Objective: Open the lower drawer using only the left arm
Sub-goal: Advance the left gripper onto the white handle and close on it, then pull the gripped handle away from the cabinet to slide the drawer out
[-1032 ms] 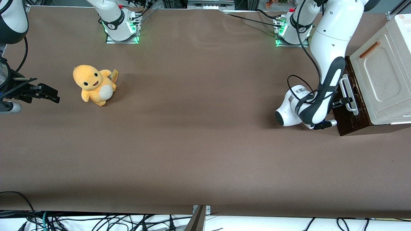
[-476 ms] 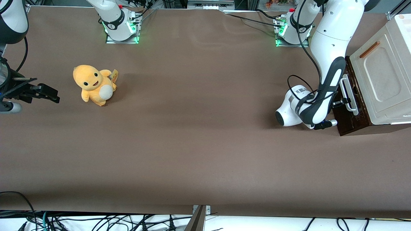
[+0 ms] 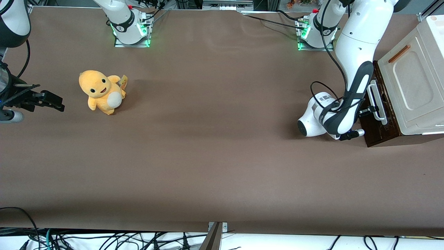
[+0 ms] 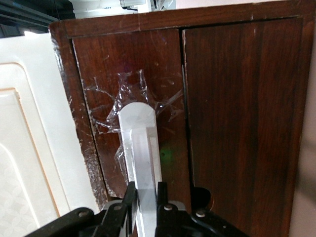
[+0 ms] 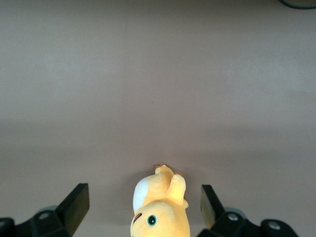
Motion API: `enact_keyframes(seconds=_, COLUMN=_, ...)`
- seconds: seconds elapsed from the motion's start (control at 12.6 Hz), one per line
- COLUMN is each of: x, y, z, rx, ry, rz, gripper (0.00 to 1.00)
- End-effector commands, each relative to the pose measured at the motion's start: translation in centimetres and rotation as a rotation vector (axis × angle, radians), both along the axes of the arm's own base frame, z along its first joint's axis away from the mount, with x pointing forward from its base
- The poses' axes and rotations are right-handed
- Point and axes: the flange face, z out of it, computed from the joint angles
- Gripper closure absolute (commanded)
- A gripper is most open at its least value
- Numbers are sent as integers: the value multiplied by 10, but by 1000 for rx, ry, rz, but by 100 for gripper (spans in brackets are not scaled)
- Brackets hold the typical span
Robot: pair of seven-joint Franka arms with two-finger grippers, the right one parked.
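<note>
Gripping the white loop handle (image 4: 140, 148) of the lower drawer (image 4: 133, 98), the left arm's hand (image 4: 146, 197) is clamped narrow on it. The dark front directly ahead appears flush. Advise pulling straight back, keeping the wrist level to avoid slipping.

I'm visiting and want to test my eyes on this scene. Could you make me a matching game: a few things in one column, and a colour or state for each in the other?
Things:
1. lower drawer
2. loop handle
3. plush toy
4. left arm's end effector

Descriptions:
A. yellow-orange, sitting toward the parked arm's end of the table
B. dark brown wooden front
C. black, shut on the handle
D. white, taped to the wood

Pairs: 1-B, 2-D, 3-A, 4-C
</note>
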Motion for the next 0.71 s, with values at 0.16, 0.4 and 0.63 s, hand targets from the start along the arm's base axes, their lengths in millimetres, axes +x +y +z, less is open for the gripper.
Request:
enact_keyframes(seconds=0.16, x=-3, y=-9, z=11, rx=28, ry=18, rz=-21, gripper=84)
enact_keyframes(seconds=0.4, x=-5, y=-24, z=13, rx=7, ry=14, rz=-10, gripper=84)
enact_keyframes(seconds=0.63, x=-8, y=-34, z=15, rx=15, ry=19, rz=-17, gripper=84)
